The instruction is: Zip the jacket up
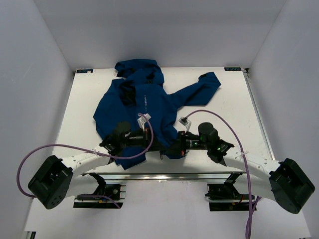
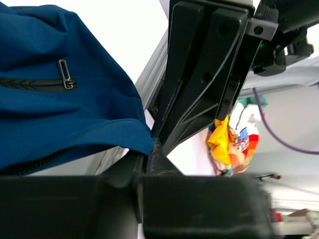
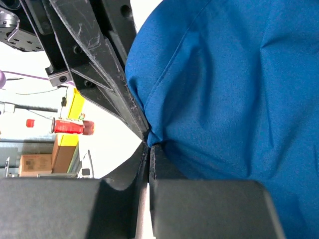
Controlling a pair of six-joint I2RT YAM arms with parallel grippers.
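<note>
While both arms reach low and inward, left hand point(image 2: 152, 144) and right hand point(image 3: 148, 143) clamp the jacket point(image 1: 149, 104) hem.

A white surface point(image 1: 239, 99) carries a blue jacket point(image 1: 149, 104), lying crumpled across its left and middle, hood toward the far edge.

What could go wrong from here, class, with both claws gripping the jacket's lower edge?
1. The left claw and right claw each pinch only a thin edge of the jacket, so the fabric may slip out.
2. A zip pull hangs by the claw tips at the jacket's lower edge, but the front zip may not be lined up.
</note>
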